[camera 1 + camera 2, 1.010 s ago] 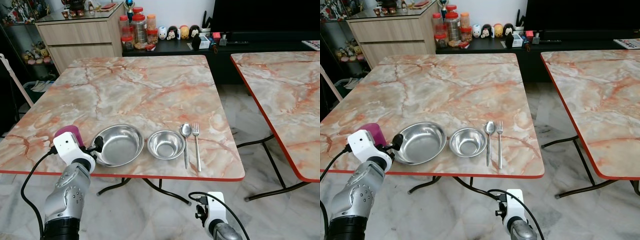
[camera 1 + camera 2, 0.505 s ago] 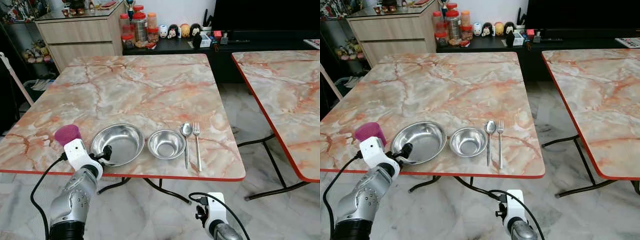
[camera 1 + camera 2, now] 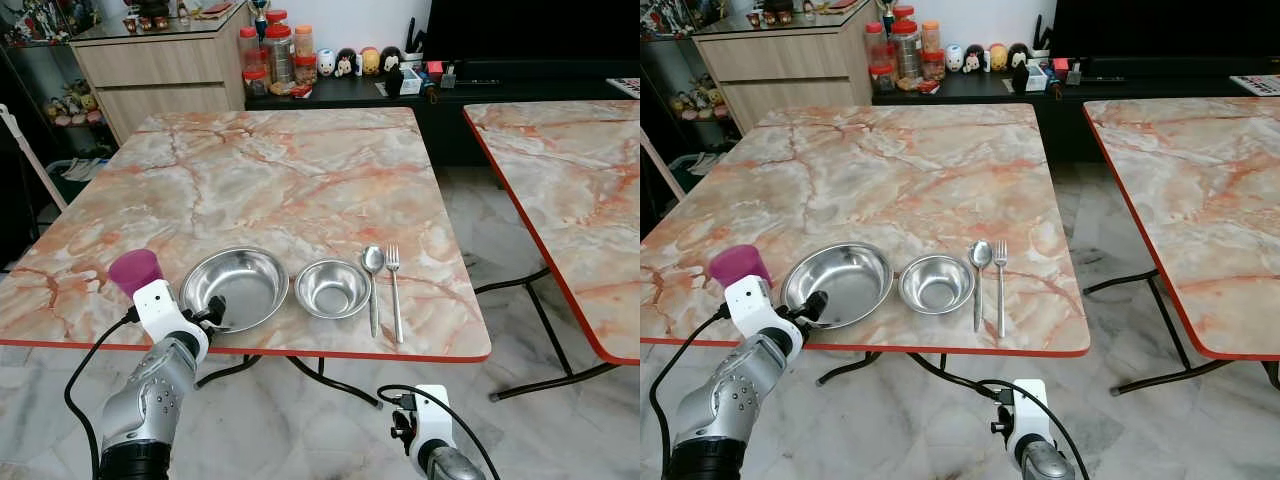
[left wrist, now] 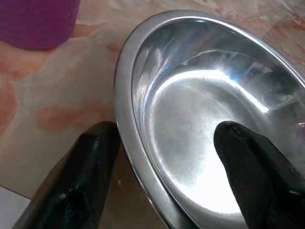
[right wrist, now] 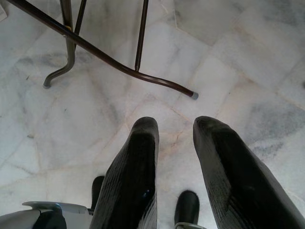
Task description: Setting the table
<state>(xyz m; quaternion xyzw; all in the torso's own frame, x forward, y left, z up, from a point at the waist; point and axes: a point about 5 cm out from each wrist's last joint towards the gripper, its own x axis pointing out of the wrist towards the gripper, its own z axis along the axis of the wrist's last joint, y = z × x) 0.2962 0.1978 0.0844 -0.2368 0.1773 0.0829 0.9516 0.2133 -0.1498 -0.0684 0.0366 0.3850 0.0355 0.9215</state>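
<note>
Steel fork point(image 3: 394, 293) and spoon point(image 3: 372, 288) point heads away from robot.

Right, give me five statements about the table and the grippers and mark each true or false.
1. The left gripper has its fingers open astride the rim of the large steel bowl, one finger outside and one inside. True.
2. The spoon lies inside the small steel bowl. False: it lies on the table beside that bowl, next to the fork.
3. The purple cup stands on the large bowl's left. True.
4. The right gripper is shut on the fork. False: it hangs low, pointing at the marble floor, fingers apart and holding nothing.
5. The small bowl is stacked in the large one. False: they sit side by side.
</note>
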